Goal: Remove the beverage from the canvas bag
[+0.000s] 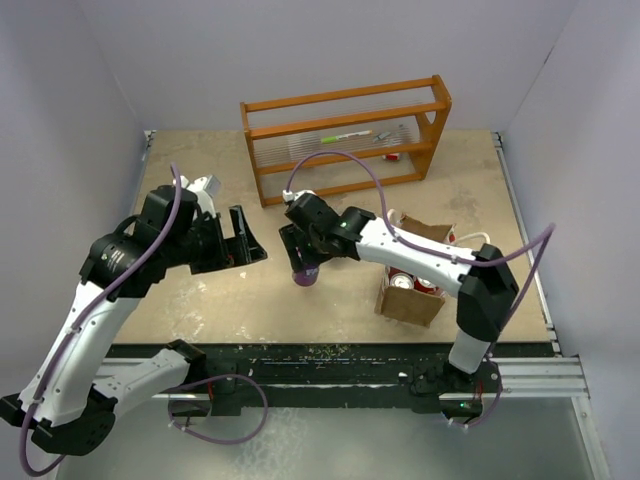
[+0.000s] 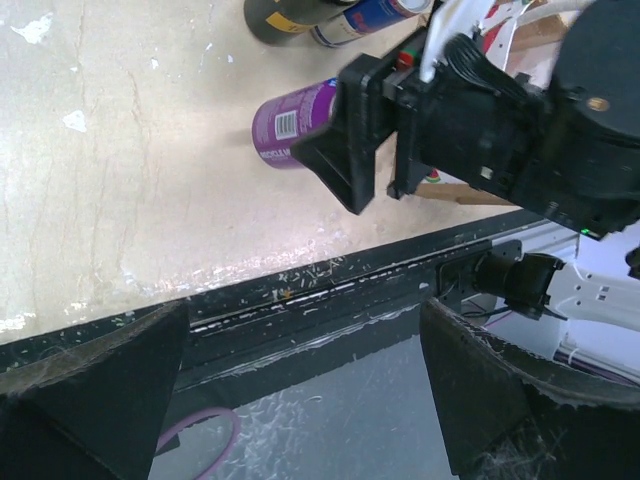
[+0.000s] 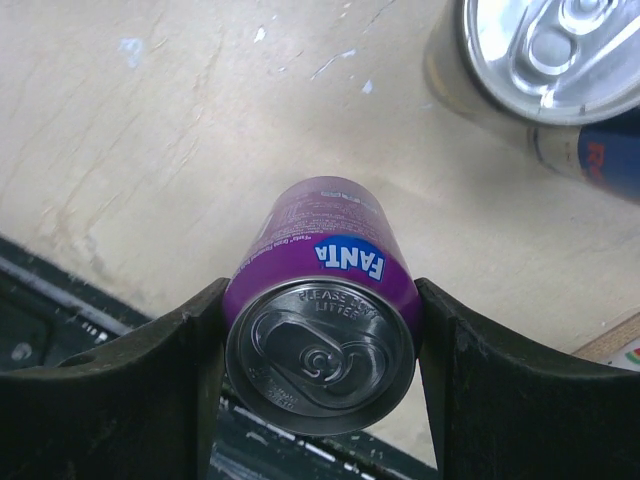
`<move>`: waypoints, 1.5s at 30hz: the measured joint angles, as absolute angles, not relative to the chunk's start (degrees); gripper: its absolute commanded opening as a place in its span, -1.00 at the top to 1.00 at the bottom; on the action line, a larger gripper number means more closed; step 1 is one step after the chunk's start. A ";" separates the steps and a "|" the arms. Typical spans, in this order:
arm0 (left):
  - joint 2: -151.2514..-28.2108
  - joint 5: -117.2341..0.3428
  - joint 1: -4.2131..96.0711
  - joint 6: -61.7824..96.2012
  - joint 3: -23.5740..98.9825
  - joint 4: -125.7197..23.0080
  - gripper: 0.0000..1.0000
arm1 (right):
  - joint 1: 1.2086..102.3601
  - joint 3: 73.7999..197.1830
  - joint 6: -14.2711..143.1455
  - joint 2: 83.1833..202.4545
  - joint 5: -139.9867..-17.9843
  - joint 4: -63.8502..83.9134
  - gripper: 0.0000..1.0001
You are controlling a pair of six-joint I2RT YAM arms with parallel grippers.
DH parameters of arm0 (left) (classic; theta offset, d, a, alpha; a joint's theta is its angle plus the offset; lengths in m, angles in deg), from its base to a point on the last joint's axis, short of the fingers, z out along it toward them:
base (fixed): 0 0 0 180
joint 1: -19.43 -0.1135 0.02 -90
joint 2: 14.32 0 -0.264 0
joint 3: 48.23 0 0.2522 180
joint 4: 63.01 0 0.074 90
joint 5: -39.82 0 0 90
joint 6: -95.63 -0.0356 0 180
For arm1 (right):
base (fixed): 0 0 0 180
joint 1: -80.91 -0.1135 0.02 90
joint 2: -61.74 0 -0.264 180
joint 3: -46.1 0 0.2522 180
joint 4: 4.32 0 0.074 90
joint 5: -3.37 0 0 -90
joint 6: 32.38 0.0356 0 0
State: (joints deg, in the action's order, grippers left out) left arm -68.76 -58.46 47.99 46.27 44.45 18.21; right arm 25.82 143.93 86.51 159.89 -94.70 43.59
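Observation:
A purple Fanta can [image 3: 318, 330] stands upright between my right gripper's [image 3: 320, 305] fingers [image 3: 175, 385], which press on both its sides. In the top view this gripper [image 1: 303, 262] holds the can [image 1: 305, 277] low over the table, left of the tan canvas bag [image 1: 410, 300]. The bag stands open with more cans [image 1: 402, 282] inside. My left gripper [image 1: 243, 238] is open and empty, a little left of the purple can. In the left wrist view its fingers [image 2: 520, 400] stand wide apart, and the can [image 2: 295, 125] shows in the right gripper [image 2: 345, 135].
An orange wooden rack [image 1: 345, 135] stands at the back of the table. A tan can with a silver top [image 3: 545, 50] and a blue Red Bull can [image 3: 600, 155] stand on the table close to the purple can. The table's black front rail [image 2: 300, 300] runs along the near edge.

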 measured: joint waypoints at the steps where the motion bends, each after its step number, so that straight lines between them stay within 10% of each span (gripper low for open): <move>1: -69.28 -58.19 47.99 45.97 44.78 18.32 -0.98 | 25.82 144.96 86.57 161.33 -95.73 43.96 1.00; 35: -73.42 -55.46 47.99 42.19 48.10 20.81 -0.98 | 29.23 151.14 86.55 172.67 -102.55 44.09 1.00; 45: -73.09 -55.48 47.99 42.23 48.17 21.27 -0.98 | 29.16 150.31 86.57 172.80 -102.18 43.02 -0.42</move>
State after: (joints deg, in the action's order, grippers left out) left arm -73.09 -55.48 47.99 42.23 48.17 21.27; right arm 29.16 150.31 86.57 172.80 -102.18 43.02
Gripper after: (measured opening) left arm 0.990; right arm 0.688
